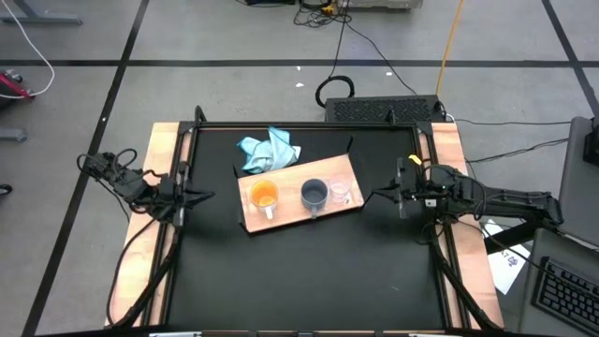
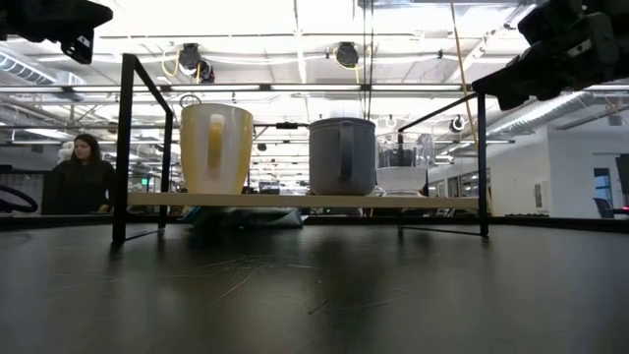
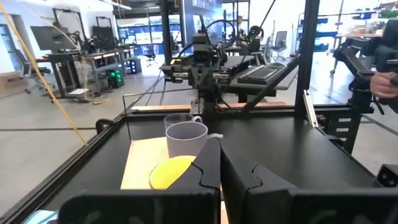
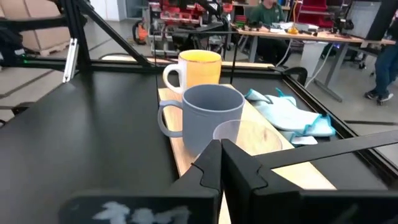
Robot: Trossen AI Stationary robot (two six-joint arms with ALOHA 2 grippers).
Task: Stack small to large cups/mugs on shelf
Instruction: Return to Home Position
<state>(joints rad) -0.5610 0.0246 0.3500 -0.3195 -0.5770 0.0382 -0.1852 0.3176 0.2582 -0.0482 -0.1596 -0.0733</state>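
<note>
Three vessels stand upright in a row on the light-brown shelf board, which sits raised on a black frame. The orange mug with its white handle is toward the table's left. The grey-blue mug stands in the middle, and the clear glass cup is toward the right. My left gripper hovers left of the shelf, shut and pointing at the mugs. My right gripper hovers right of the shelf, also shut, with the glass cup just in front of it.
A crumpled light-blue cloth lies at the shelf's far-left corner. Black frame posts stand at the shelf's ends. A keyboard sits beyond the table's right edge. A person is in the room behind. Bare black table lies near of the shelf.
</note>
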